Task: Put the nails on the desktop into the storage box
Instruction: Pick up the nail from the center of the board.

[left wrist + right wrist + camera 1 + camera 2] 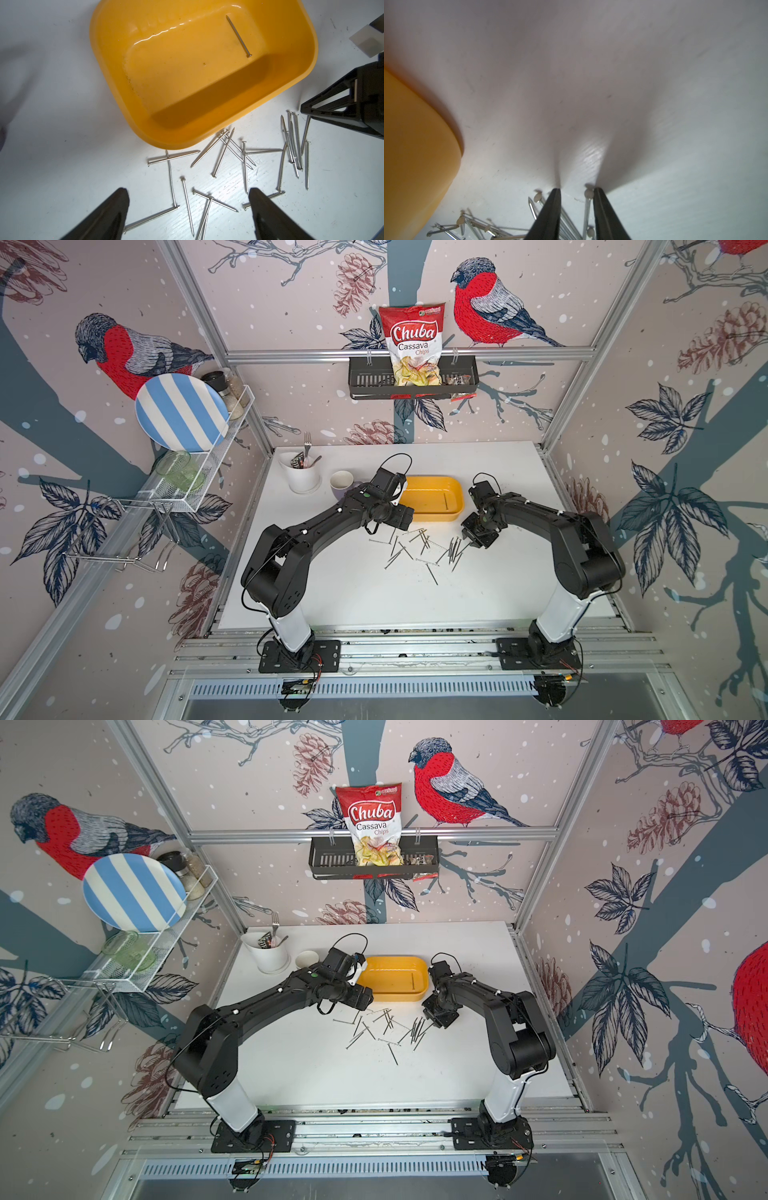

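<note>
Several silver nails (pixel 415 549) (pixel 384 1027) lie scattered on the white desktop (pixel 353 593), just in front of the yellow storage box (pixel 432 516) (pixel 395 994). One nail (pixel 239 36) lies inside the box (pixel 108 62). My left gripper (pixel 188 192) hangs wide open over the left part of the scatter (pixel 228 158), holding nothing. My right gripper (pixel 577 190) has its tips down on the desktop at the pile's right end. Its jaws stand a narrow gap apart with nails (pixel 586 207) lying between them, one against a finger. The box wall (pixel 415 166) is beside it.
A white utensil holder (pixel 303 477) with a fork and a small cup (pixel 341 483) stand at the back left of the desktop. A black wall basket (pixel 411 379) with a chips bag hangs behind. A wire rack (pixel 199 472) with a striped plate is on the left wall.
</note>
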`<action>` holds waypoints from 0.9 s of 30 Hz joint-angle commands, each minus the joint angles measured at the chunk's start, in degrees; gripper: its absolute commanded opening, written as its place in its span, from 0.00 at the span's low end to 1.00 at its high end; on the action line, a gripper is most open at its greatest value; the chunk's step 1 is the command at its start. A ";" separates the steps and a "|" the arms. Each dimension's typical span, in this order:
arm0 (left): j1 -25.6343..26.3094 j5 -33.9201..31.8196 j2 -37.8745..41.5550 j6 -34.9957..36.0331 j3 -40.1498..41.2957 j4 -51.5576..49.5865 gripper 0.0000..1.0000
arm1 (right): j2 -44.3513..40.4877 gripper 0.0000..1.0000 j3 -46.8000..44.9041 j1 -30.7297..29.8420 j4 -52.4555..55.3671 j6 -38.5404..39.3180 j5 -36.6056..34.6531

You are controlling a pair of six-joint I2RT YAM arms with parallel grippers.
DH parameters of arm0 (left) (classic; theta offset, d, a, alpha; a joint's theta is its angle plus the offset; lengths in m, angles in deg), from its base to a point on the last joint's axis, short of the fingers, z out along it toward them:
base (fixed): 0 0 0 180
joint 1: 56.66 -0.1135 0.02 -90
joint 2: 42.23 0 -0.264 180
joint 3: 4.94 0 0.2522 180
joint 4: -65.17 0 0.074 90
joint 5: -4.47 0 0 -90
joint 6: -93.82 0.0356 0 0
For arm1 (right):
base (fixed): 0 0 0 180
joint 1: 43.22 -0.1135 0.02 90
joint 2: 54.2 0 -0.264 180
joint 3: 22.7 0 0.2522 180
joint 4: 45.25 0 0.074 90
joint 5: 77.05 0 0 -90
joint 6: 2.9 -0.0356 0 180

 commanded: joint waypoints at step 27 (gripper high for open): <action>-3.55 1.13 6.34 -1.55 9.86 6.83 0.92 | 3.42 0.04 0.15 1.17 8.68 5.76 -6.07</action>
